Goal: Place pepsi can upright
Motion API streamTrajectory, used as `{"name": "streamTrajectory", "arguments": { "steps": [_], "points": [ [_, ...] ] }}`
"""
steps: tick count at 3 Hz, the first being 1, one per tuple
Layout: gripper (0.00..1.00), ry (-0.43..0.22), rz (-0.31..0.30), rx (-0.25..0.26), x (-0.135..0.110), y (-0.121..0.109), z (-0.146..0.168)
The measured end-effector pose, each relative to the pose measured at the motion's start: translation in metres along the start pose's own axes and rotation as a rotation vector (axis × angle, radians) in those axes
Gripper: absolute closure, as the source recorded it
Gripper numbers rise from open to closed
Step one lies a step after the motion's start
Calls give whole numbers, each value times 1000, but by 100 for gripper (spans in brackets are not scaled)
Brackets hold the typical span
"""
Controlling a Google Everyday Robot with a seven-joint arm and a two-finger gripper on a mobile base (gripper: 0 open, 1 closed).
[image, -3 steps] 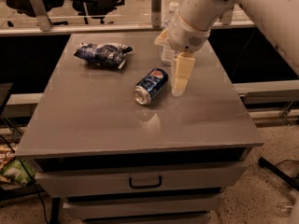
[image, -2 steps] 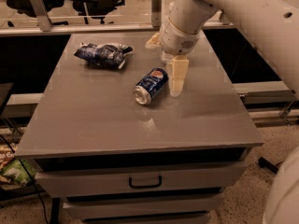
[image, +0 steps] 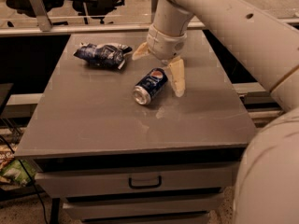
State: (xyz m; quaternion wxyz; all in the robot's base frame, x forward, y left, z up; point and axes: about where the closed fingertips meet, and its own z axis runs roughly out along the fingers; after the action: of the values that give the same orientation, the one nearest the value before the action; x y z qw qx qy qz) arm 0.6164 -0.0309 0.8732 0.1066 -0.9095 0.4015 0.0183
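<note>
Note that the gripper (image: 159, 67) has shifted left within the last second and now hangs over the far end of the pepsi can (image: 150, 86). The can has not moved: it lies on its side near mid-worktop (image: 93, 125). The gripper is spread wide and holds nothing, with one finger just beside the can. Treat the grasp as not yet made.

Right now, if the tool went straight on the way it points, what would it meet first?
Likely the pepsi can, lying on its side: the open tool hangs over its far end, pointing down. Depth is unclear.
</note>
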Motion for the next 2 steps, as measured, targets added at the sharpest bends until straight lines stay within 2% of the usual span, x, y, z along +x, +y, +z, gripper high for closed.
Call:
{"name": "streamTrajectory", "arguments": {
  "steps": [1, 2],
  "points": [
    [0, 25, -90, -53, -1, -1, 8],
    [0, 42, -150, -89, -4, 0, 18]
  ]
}}
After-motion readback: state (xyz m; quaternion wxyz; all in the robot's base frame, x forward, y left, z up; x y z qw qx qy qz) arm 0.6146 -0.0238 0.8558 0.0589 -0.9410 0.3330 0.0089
